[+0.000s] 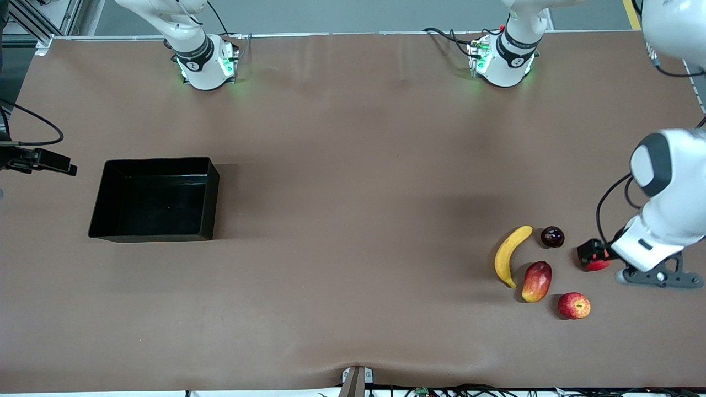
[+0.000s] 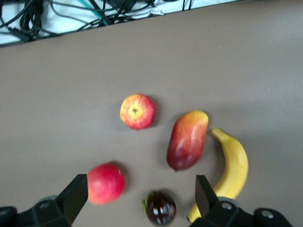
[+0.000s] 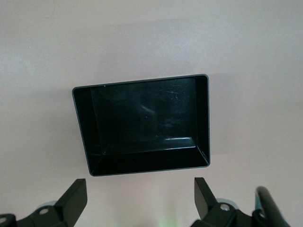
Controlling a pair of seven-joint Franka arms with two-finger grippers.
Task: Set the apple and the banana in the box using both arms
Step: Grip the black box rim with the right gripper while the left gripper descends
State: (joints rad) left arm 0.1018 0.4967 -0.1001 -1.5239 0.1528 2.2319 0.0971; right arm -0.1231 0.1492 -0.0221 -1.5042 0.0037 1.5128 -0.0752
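Spread wide and holding nothing at the left gripper: fingers high over the fruit cluster, bracketing the wrong pieces. Just inside one finger, a plain red fruit; nearer the other finger, a dark plum. Out ahead of the fingertips, the apple, stem dimple up, apart from its neighbours and nearer the front camera than the rest of the cluster. Beside it, a mango; just outside the second finger, the banana, lying flat on the desk with its curve around the mango. Likewise wide open and empty at the right gripper, hovering over bare desk just beside the box, at the right arm's end. Nothing in the box; both task fruits well apart from it, at the left arm's end. Judged as the opening step: reaching for the first fruit, no grasp made. Next move probably calls for carrying the left fingers forward off the red fruit and plum, centring them on the apple, then dropping and closing without nudging the mango. Likely trouble: dropping and closing here would take the red fruit instead. For the banana, a long reach by the right arm, or a second trip by the left.
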